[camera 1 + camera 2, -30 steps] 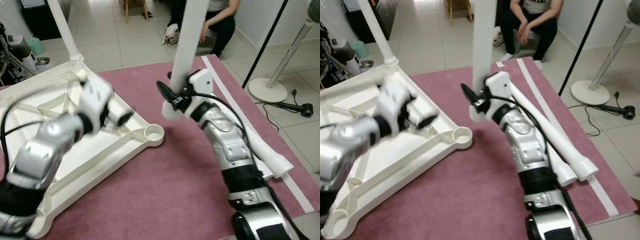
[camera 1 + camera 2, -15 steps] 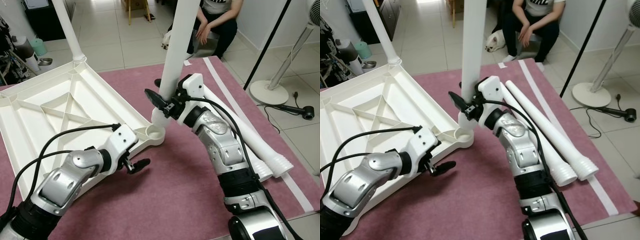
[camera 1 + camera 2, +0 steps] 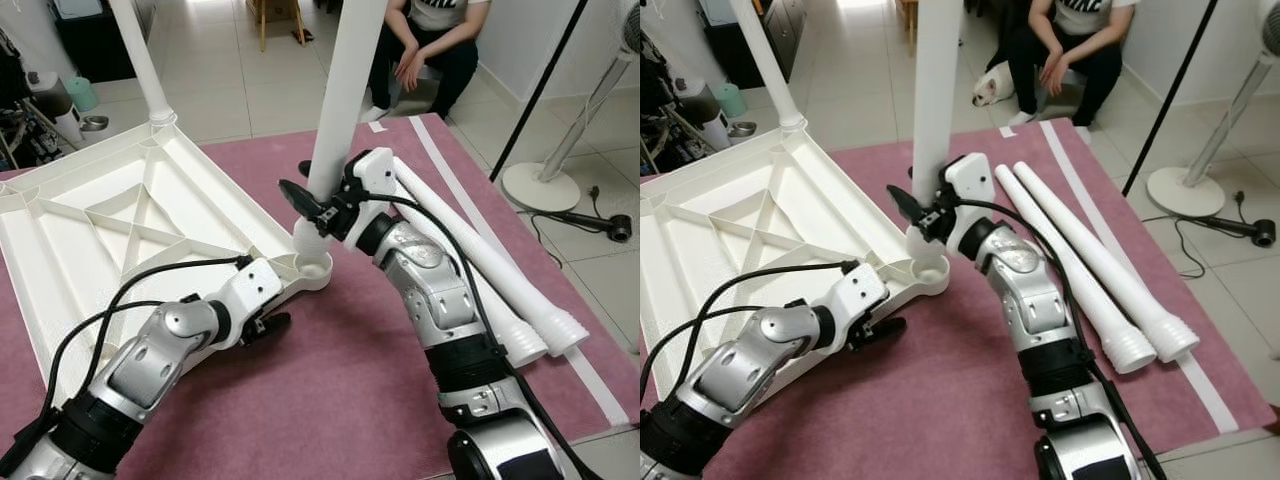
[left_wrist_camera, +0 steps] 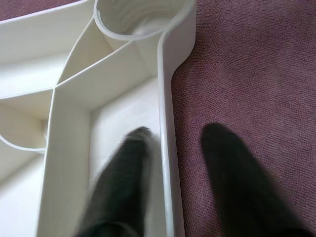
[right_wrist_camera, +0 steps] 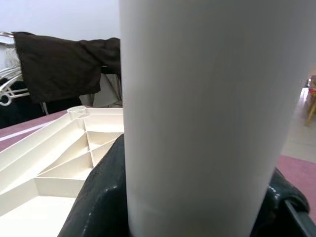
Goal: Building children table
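White plastic everywhere: the tabletop point(image 3: 100, 230) is lying upside down on the pink rug point(image 3: 330, 400), ribs up, with one leg already standing in its far corner point(image 3: 140, 60). The action is at the near corner. A second leg point(image 3: 340, 110) is gripped by the right gripper point(image 3: 322, 212), its black fingers closed around the tube low down, and the tube is held almost upright, leaning slightly to the robot's right at the top. Its lower end sits right at the round socket point(image 3: 313, 268) in that corner, directly above it (whether it has bottomed out cannot be judged from here). So the move ahead looks like a straight push down along the tube's own axis.

The left gripper point(image 3: 883, 328) is parted, one finger point(image 4: 123, 173) inside the rim and the other over the rug, nothing clamped yet. It straddles the edge just short of the socket, well placed for bracing. Two spare legs point(image 3: 1090, 270) lie side by side on the rug to the right. A person point(image 3: 425, 50) is seated beyond.
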You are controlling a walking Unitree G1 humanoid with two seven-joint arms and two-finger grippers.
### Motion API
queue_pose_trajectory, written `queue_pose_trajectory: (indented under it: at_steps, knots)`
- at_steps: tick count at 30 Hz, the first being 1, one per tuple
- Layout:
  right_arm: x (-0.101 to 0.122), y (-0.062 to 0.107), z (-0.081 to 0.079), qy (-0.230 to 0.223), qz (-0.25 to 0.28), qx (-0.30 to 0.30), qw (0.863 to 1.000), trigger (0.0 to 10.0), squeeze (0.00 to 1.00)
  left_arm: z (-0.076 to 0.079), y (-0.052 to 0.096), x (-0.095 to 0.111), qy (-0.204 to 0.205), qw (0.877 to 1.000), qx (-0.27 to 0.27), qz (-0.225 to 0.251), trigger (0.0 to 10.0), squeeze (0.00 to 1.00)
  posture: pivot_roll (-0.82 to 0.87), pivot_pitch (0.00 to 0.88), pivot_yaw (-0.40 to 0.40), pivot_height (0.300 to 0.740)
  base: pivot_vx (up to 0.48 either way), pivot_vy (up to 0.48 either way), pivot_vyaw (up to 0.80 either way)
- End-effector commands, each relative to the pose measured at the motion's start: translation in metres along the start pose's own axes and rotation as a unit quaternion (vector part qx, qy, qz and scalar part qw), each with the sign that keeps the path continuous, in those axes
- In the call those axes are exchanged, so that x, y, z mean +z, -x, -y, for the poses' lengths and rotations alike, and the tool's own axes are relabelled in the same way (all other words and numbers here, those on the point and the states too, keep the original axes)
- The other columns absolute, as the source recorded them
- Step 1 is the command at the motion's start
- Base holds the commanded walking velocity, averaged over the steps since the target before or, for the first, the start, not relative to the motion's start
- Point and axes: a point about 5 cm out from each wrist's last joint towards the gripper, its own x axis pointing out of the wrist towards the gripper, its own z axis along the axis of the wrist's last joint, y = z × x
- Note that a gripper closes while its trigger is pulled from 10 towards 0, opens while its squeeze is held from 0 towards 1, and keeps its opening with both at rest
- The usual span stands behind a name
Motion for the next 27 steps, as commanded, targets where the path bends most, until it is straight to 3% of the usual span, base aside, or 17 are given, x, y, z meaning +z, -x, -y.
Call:
queue_pose_trajectory:
  at_steps: [1, 15, 16, 17, 18, 19, 27]
  knots:
    - [0.002, -0.004, -0.004, -0.002, 0.001, 0.012, 1.0, 10.0, 0.0, -0.008, 0.002, -0.008, 0.009, 0.998, 0.054, -0.014, 0.0, 0.0, 0.04, 0.0, 0.068, 0.74, 0.0, 0.0, 0.0]
    - [-0.029, -0.001, -0.012, -0.036, -0.043, 0.029, 0.998, 10.0, 0.0, -0.007, 0.008, -0.005, -0.03, 0.999, 0.026, -0.005, 0.0, 0.0, 0.06, 0.0, 0.069, 0.74, 0.0, 0.0, 0.0]
    - [-0.032, -0.002, -0.012, -0.038, -0.048, 0.03, 0.998, 10.0, 0.0, -0.006, 0.008, -0.005, -0.034, 0.999, 0.022, -0.006, 0.7, 0.0, 0.06, 0.0, 0.069, 0.74, 0.0, 0.0, 0.0]
    - [-0.035, -0.002, -0.014, -0.041, -0.053, 0.036, 0.997, 10.0, 0.0, -0.005, 0.008, -0.005, -0.036, 0.999, 0.021, -0.009, 6.9, 0.0, 0.06, 0.0, 0.069, 0.74, 0.0, 0.0, 0.0]
    - [-0.035, -0.002, -0.014, -0.041, -0.053, 0.036, 0.997, 10.0, 0.0, -0.005, 0.008, -0.005, -0.036, 0.999, 0.021, -0.009, 6.9, 0.0, 0.06, 0.0, 0.069, 0.74, 0.0, 0.0, 0.0]
    - [-0.038, -0.003, -0.015, -0.034, -0.06, 0.042, 0.997, 10.0, 0.0, -0.005, 0.008, -0.005, -0.04, 0.999, 0.019, -0.011, 10.0, 0.0, 0.06, 0.0, 0.069, 0.74, 0.0, 0.0, 0.0]
    - [-0.045, -0.006, -0.009, -0.004, -0.079, 0.053, 0.995, 10.0, 0.0, -0.003, 0.01, -0.005, -0.037, 0.999, 0.021, -0.007, 10.0, 0.0, 0.07, 0.0, 0.063, 0.74, 0.0, 0.0, 0.0]
